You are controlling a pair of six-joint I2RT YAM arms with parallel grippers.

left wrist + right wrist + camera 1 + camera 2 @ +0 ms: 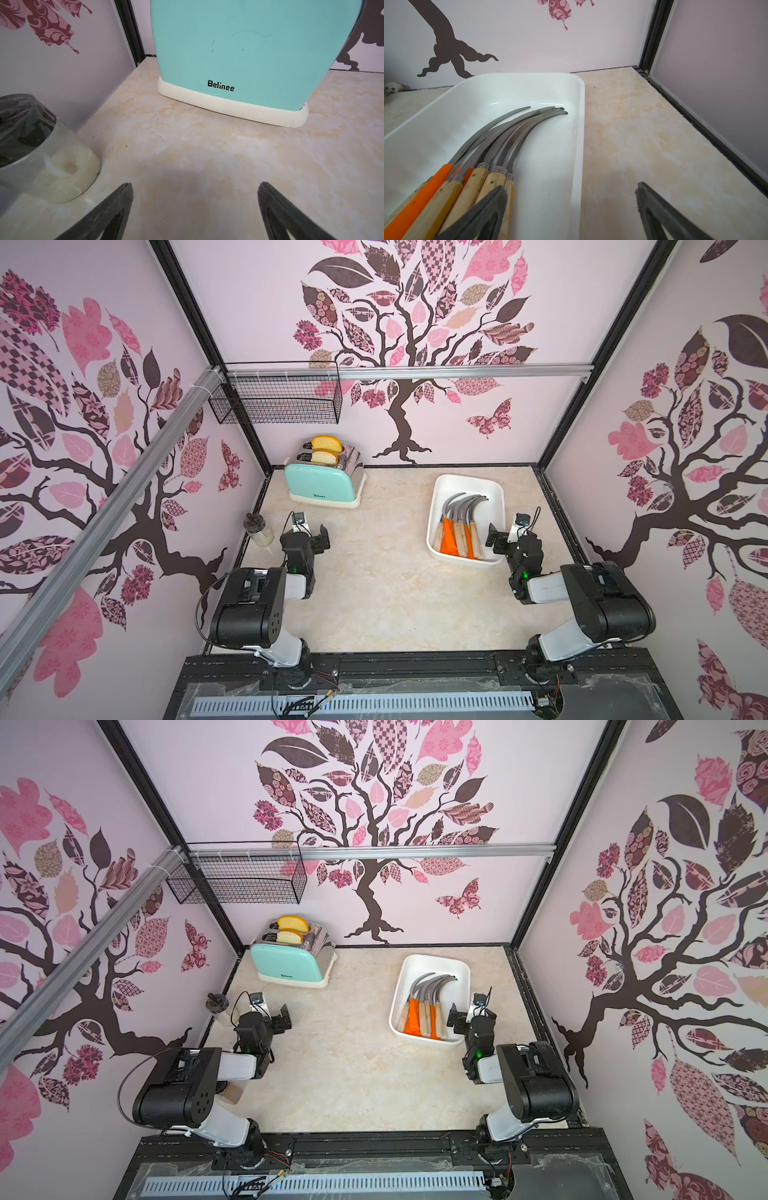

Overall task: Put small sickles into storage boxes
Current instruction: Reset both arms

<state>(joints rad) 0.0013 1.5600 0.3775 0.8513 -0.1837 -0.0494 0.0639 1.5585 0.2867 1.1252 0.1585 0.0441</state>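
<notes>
Several small sickles (461,526) (428,1006) lie side by side in the white storage box (465,479) (434,959) at the right of the table. Their grey blades curve toward the back wall, and their orange and pale wooden handles point to the front. In the right wrist view the sickles (500,145) fill the near part of the box (579,124). My right gripper (496,537) (571,188) is open and empty, hovering at the box's front right corner; one finger is over the handles, the other over bare table. My left gripper (322,537) (195,184) is open and empty over bare table at the left.
A mint toaster (322,485) (239,52) with two bread slices stands at the back left. A clear jar (257,529) (41,155) with a dark lid sits by the left wall, close to my left gripper. A black wire basket (278,398) hangs on the back rail. Walls enclose three sides.
</notes>
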